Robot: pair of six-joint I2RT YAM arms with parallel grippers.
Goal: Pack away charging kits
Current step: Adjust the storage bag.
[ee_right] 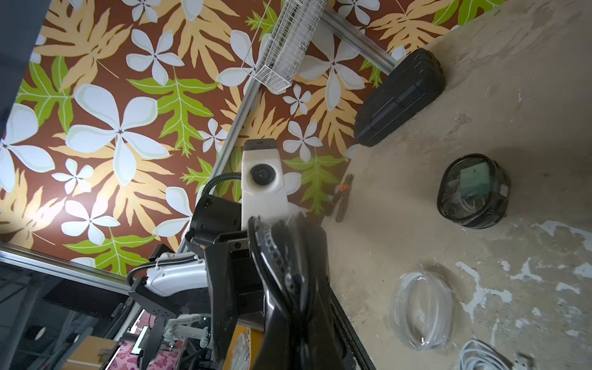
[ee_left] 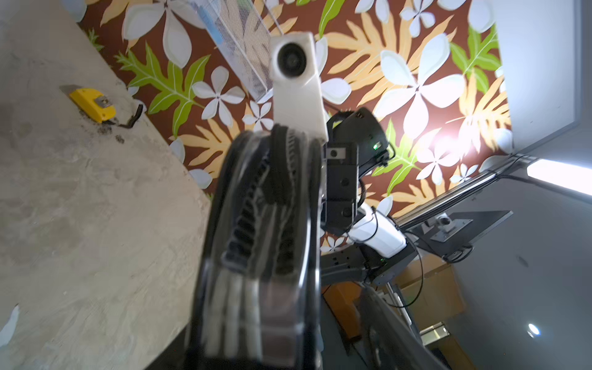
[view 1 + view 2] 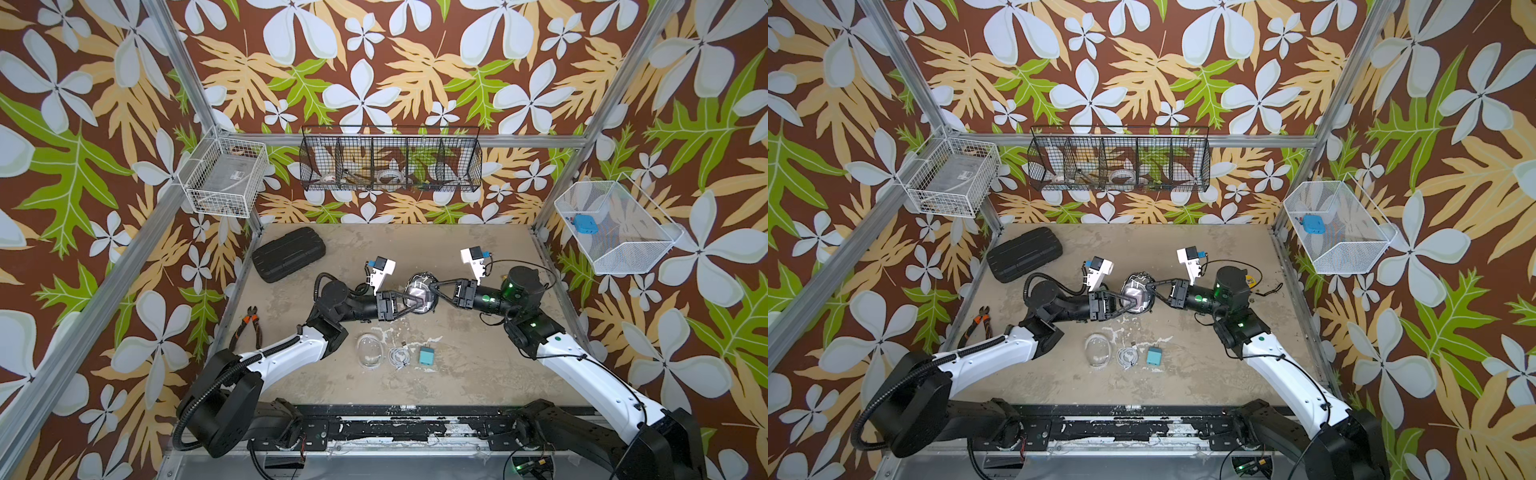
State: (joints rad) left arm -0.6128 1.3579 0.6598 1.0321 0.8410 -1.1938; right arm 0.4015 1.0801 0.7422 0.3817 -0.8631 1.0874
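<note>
A black-rimmed clear pouch [image 3: 417, 291] hangs above the table's middle in both top views, with a pink plug block and white cable [image 2: 237, 307] inside. My right gripper [image 3: 434, 287] is shut on its rim from the right; in the right wrist view the black rim [image 1: 288, 282] is pinched between the jaws. My left gripper [image 3: 417, 304] straddles the pouch from the left, jaws open, with a gap beside one finger [image 2: 384, 323]. On the table lie a clear-rimmed pouch [image 3: 369, 351], a coiled white cable [image 3: 399, 357] and a teal plug [image 3: 426, 355]. Another black-rimmed pouch [image 1: 474, 192] holding a mint plug shows only in the right wrist view.
A black ribbed case [image 3: 286, 253] lies at the back left, with pliers [image 3: 249, 328] at the left edge and a yellow tape measure [image 3: 1250, 280] behind the right arm. A black wire basket [image 3: 390, 158], a white one [image 3: 224, 178] and a mesh one [image 3: 615, 228] holding a blue gadget [image 3: 584, 224] hang on the walls.
</note>
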